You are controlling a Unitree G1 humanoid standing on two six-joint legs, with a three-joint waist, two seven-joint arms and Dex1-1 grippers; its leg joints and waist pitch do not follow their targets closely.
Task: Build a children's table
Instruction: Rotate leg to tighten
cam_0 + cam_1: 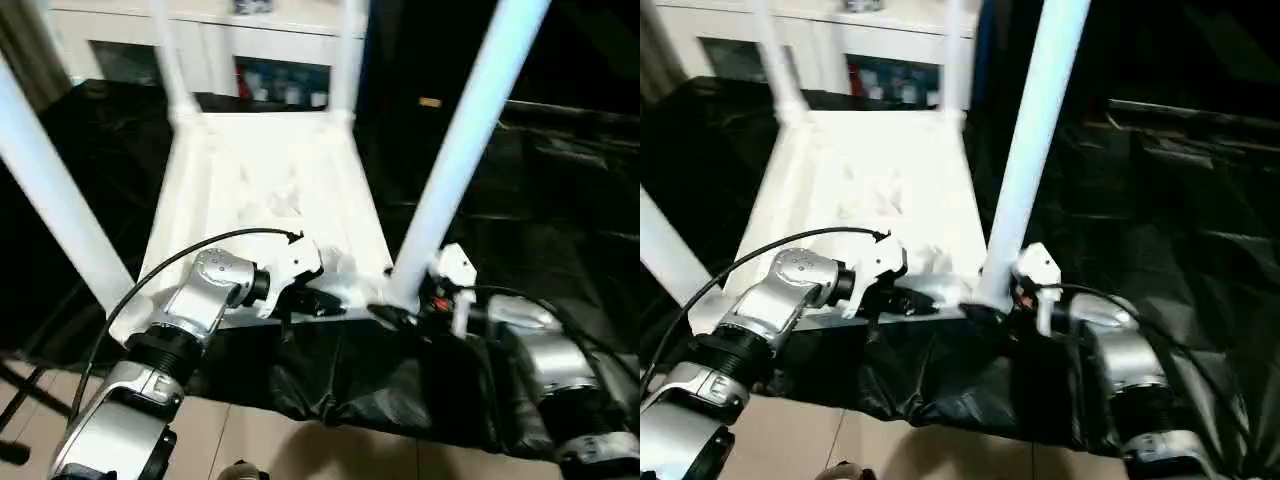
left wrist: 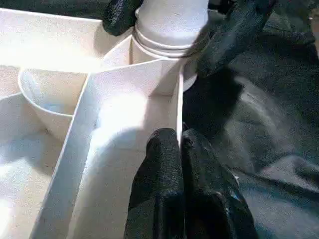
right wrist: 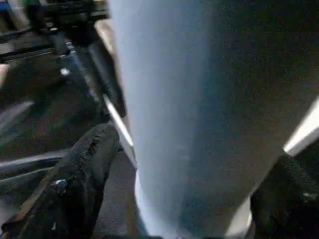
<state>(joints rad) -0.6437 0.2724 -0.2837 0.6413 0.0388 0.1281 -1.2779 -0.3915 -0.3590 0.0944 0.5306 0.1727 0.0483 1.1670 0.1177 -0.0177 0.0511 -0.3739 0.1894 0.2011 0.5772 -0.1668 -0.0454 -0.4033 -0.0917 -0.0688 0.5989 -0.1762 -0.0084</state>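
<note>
The children's table (image 1: 270,190) lies upside down on the black sheet (image 1: 560,200) straight ahead at twelve o'clock, ribbed underside up, with all four legs standing in its corner sockets. My left gripper (image 2: 178,149) is clenched on the near rim (image 2: 178,107), one black finger inside the wall and one outside, pinching the thin edge close to the near-right corner. My right gripper (image 3: 189,169) is wrapped round the base of the near-right leg (image 1: 465,140), a finger (image 3: 84,169) on either side of the round shaft just above its socket (image 2: 164,52). That leg rises steeply toward one o'clock. The near-left leg (image 1: 50,190) slants up toward ten o'clock, and the two far legs (image 1: 345,55) stand in front of the white cabinet (image 1: 260,50). The table's near edge runs close to the sheet's front fold, beyond which pale floor (image 1: 250,440) begins at six o'clock. Open sheet spreads at three o'clock, past my right forearm.
</note>
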